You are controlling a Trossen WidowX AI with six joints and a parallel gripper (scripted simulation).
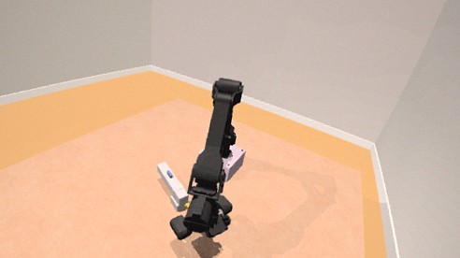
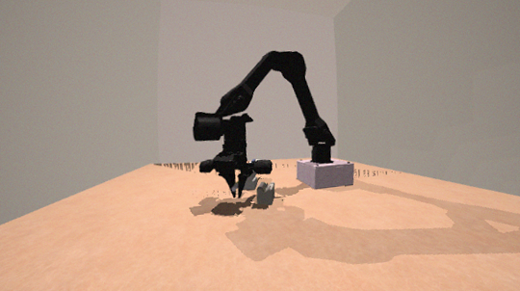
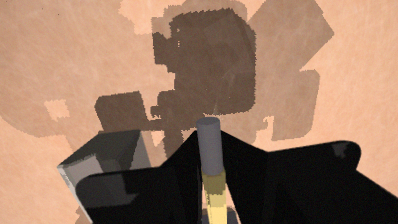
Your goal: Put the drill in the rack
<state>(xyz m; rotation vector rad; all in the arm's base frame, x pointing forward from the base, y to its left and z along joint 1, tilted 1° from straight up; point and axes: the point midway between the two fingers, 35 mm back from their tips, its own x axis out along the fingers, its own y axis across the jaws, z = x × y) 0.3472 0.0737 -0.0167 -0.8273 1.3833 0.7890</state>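
Observation:
The long white housing (image 1: 174, 187) lies left of my gripper in the top view, with the blue key (image 1: 170, 174) on its top. The drill, a grey rod (image 3: 209, 147) with a yellow section (image 3: 216, 200) (image 1: 187, 205), is between my fingers. My gripper (image 2: 236, 195) (image 3: 206, 134) is shut on it, pointing down, low over the floor. The yellow section shows close to the housing's near end; whether it is still inside is hidden. The grey rack (image 2: 265, 194) (image 3: 120, 150) stands beside my fingers, at the left in the wrist view. My gripper hides it in the top view.
The lilac base block (image 1: 234, 163) (image 2: 325, 175) of the arm stands behind the housing and rack. Shadows of the arm and gripper fall on the pinkish mat (image 1: 80, 198). Grey walls stand around the floor.

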